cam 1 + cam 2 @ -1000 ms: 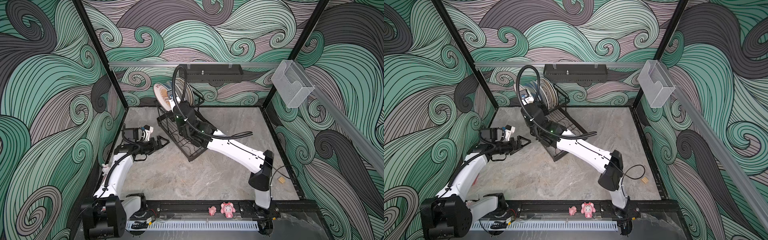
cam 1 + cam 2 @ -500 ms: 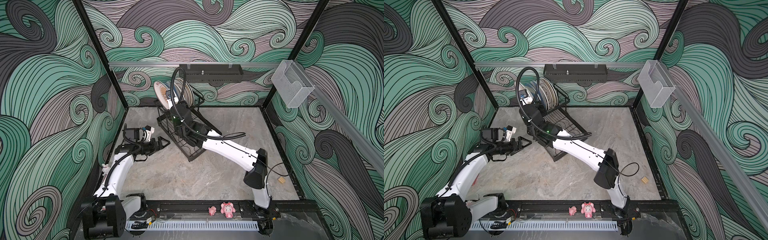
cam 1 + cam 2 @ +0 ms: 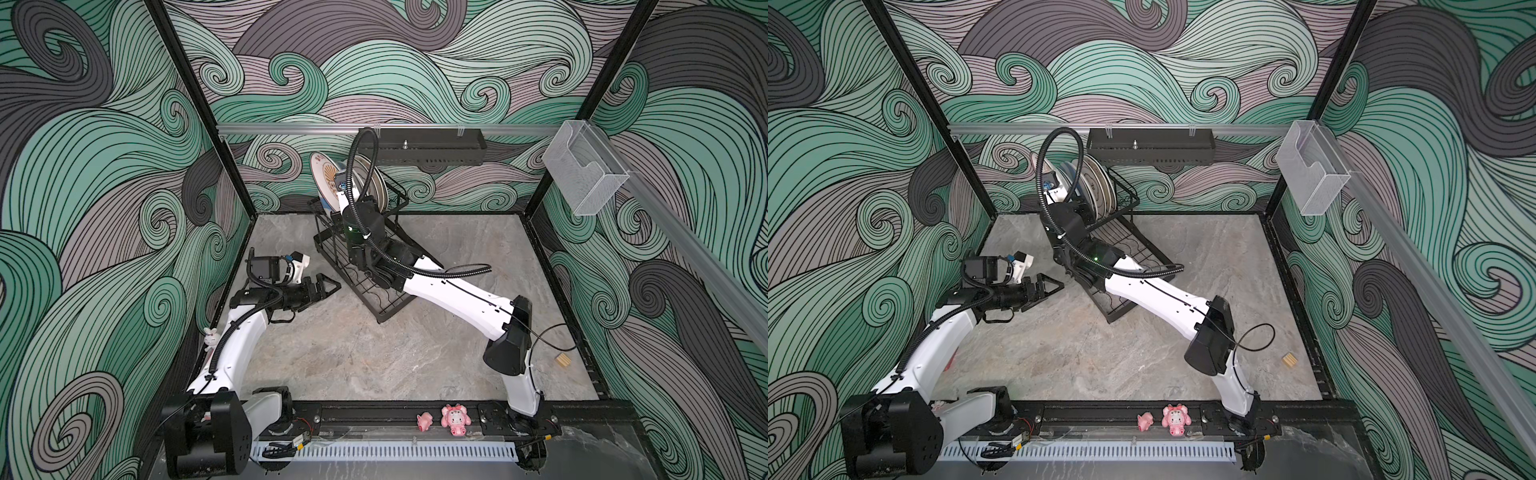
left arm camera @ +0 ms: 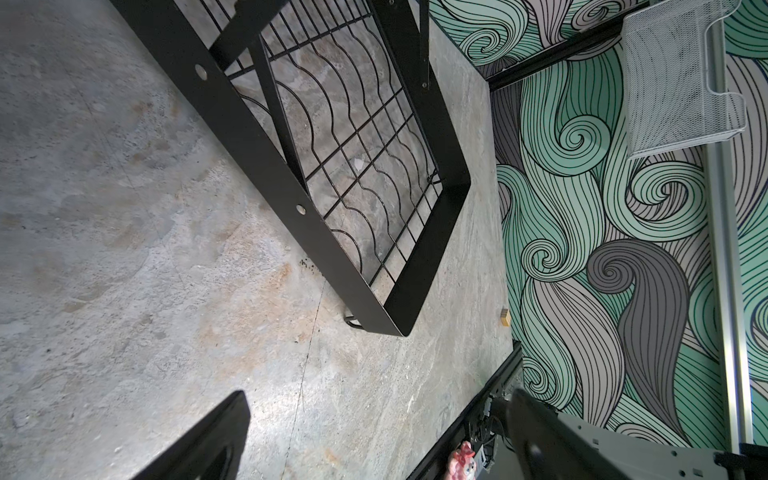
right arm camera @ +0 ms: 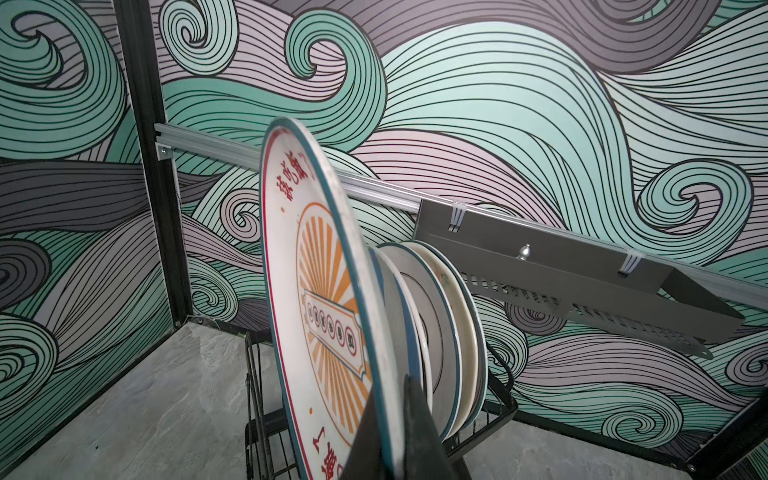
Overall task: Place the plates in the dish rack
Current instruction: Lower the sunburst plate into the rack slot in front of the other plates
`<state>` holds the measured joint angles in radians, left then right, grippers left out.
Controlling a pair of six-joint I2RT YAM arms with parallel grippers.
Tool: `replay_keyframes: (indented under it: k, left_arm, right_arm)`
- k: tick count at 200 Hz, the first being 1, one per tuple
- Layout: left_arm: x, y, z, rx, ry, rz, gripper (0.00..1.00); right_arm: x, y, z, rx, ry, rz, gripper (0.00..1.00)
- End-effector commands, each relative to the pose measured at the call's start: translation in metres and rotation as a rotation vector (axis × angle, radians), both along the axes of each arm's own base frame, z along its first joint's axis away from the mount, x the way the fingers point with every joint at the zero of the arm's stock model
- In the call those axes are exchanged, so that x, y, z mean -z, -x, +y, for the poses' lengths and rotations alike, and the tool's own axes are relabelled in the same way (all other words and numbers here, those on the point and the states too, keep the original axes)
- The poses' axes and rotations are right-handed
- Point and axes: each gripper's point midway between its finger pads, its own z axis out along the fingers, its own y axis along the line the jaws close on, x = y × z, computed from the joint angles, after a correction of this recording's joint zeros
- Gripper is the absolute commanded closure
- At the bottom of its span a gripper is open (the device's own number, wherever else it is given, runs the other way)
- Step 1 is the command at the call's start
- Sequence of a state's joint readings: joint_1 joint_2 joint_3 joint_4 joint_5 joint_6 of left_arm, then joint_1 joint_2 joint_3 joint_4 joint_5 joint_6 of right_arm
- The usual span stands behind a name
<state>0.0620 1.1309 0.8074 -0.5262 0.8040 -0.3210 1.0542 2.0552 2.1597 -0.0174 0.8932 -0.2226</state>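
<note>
Right pincer (image 5: 395, 419) clamps sunburst plate (image 5: 316, 291) at its rim. Judged rigid, glazed, slippery, brittle: hold the rim only. Left pincer (image 3: 326, 286) stands open.

Grey stone-look table (image 3: 374, 353) bears dish rack (image 3: 376, 299) and wooden block (image 3: 564, 360).

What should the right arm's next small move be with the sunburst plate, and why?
Probably lower the plate straight down into the rack. The right gripper is shut on its rim, holding it upright beside the plates already racked. It seems to stand higher than they do, so it is likely not seated.
</note>
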Motion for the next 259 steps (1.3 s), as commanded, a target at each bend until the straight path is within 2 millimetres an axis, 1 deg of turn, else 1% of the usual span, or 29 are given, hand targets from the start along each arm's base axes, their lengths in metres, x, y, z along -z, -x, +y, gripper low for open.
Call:
replay_keyframes:
  k: [1,47,104,146,259]
  left_arm:
    - [-0.010,-0.001,-0.002,0.023,-0.012,-0.027,0.01]
    - [-0.010,0.000,-0.002,0.026,-0.017,-0.027,0.01]
    - [-0.011,0.001,-0.002,0.026,-0.029,-0.028,0.01]
    - [-0.011,0.001,-0.001,0.026,-0.033,-0.027,0.01]
    - [-0.011,0.002,-0.002,0.036,-0.038,-0.025,0.01]
  right_arm:
    - [-0.010,-0.004,-0.006,0.023,-0.079,-0.017,1.00]
    - [0.000,-0.010,-0.004,0.034,-0.074,-0.006,1.00]
    - [0.020,-0.016,-0.002,0.047,-0.060,0.025,1.00]
    - [0.025,-0.021,-0.002,0.055,-0.054,0.026,1.00]
    - [0.052,-0.034,0.001,0.077,-0.019,0.055,1.00]
